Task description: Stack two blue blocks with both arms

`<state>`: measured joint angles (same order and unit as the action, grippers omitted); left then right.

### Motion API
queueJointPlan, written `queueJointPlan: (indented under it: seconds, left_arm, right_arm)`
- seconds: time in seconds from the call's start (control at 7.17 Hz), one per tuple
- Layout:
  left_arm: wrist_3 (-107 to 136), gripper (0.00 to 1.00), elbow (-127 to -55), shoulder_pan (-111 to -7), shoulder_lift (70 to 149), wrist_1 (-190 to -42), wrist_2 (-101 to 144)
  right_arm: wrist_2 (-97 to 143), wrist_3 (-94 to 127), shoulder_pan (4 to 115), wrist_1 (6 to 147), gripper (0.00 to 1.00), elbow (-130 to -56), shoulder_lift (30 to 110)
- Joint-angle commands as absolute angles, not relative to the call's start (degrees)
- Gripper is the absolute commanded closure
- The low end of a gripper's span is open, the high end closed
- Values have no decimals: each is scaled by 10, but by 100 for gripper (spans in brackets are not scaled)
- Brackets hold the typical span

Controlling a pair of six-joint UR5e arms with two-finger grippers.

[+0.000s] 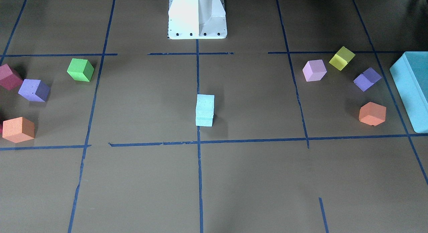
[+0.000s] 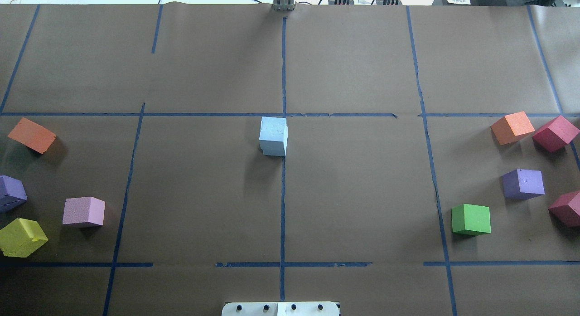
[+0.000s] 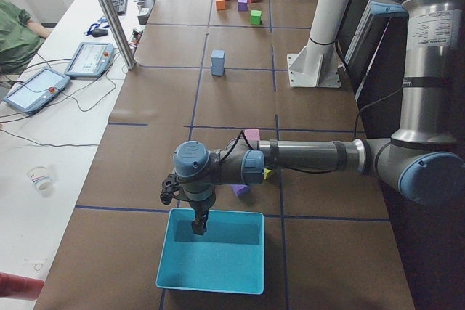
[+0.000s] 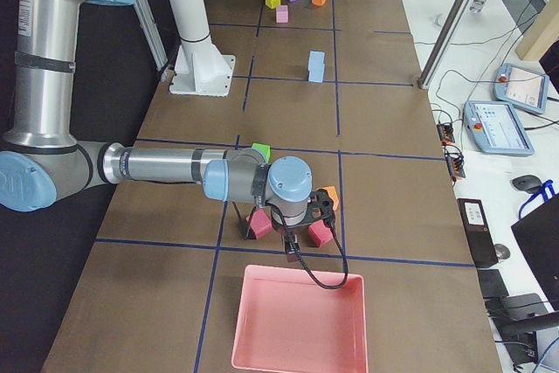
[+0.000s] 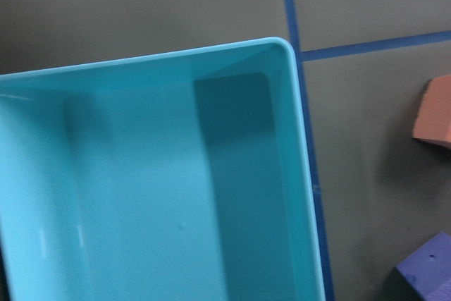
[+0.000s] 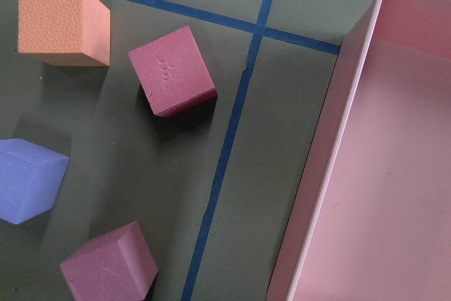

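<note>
The two blue blocks are stacked, one squarely on top of the other, standing alone on the centre tape line in the middle of the table, and neither arm is anywhere near them. The left arm lies stretched out level at its own end of the table, wrist bent down, and the left gripper hangs pointing straight down over the teal box. Whether its fingers are apart or together can't be told from the side view. At the far end the right arm takes the same pose, forearm level, and the right gripper points down beside the crimson cubes, just short of the pink tray (again, no telling how its fingers stand). The surface is brown paper ruled into squares with blue tape, and the white pedestal stands at the robot's edge. Beside the table runs a white bench with two teach pendants, and a person in green sits at the frame's edge. Now the count: two blue cubes, two orange, two purple and two crimson, then one green, one yellow and one lilac. That makes eleven cubes, four loose at the left end and five at the right.
</note>
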<state>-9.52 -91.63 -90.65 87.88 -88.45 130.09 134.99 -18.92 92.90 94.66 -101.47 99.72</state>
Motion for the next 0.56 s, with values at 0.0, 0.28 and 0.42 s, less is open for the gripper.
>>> queueJointPlan:
  seconds: [0.0, 0.28, 0.42]
  left_arm:
    - [-96, 0, -918, -907, 879, -889, 1296]
    - [-101, 0, -918, -904, 878, -888, 1296]
    - [-101, 0, -918, -904, 878, -888, 1300]
  right_arm:
    - [1350, -190, 928, 946, 0, -1015, 998]
    - [1350, -190, 928, 946, 0, -1015, 999]
    - [1350, -191, 928, 946, 0, -1014, 999]
